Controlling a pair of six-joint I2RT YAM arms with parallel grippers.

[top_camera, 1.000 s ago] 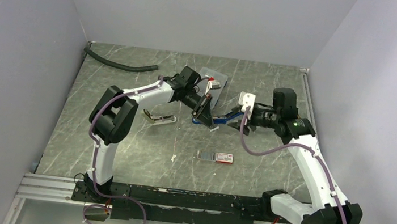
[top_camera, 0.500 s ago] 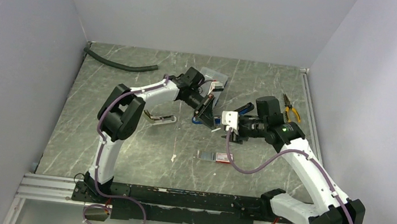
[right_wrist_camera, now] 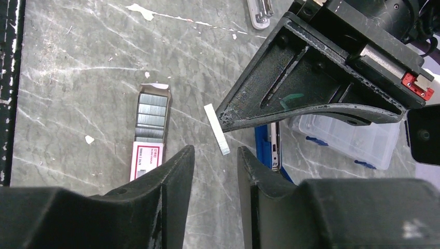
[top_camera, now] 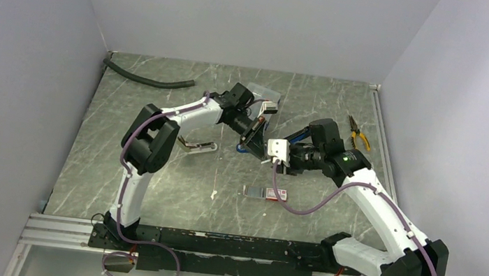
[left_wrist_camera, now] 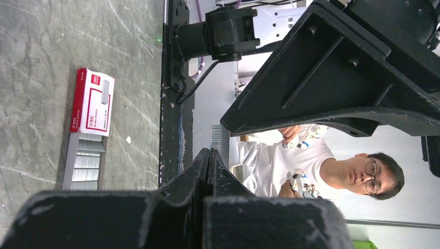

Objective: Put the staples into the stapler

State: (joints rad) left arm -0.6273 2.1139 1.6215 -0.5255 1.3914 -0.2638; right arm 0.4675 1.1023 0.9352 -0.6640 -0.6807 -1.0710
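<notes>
I'm looking into a plain booth: a pale back wall (top_camera: 256,20), a left wall (top_camera: 16,82) and a right wall (top_camera: 478,103) are closing in a grey marbled tabletop (top_camera: 152,183). Soft, even light is falling everywhere. A black rail (top_camera: 236,239) is running along the near edge, and I'm seeing a person in white (left_wrist_camera: 311,166) sitting beyond it.

Small print is seen on the white-and-red staple box (left_wrist_camera: 92,102). None of it can be read.
</notes>
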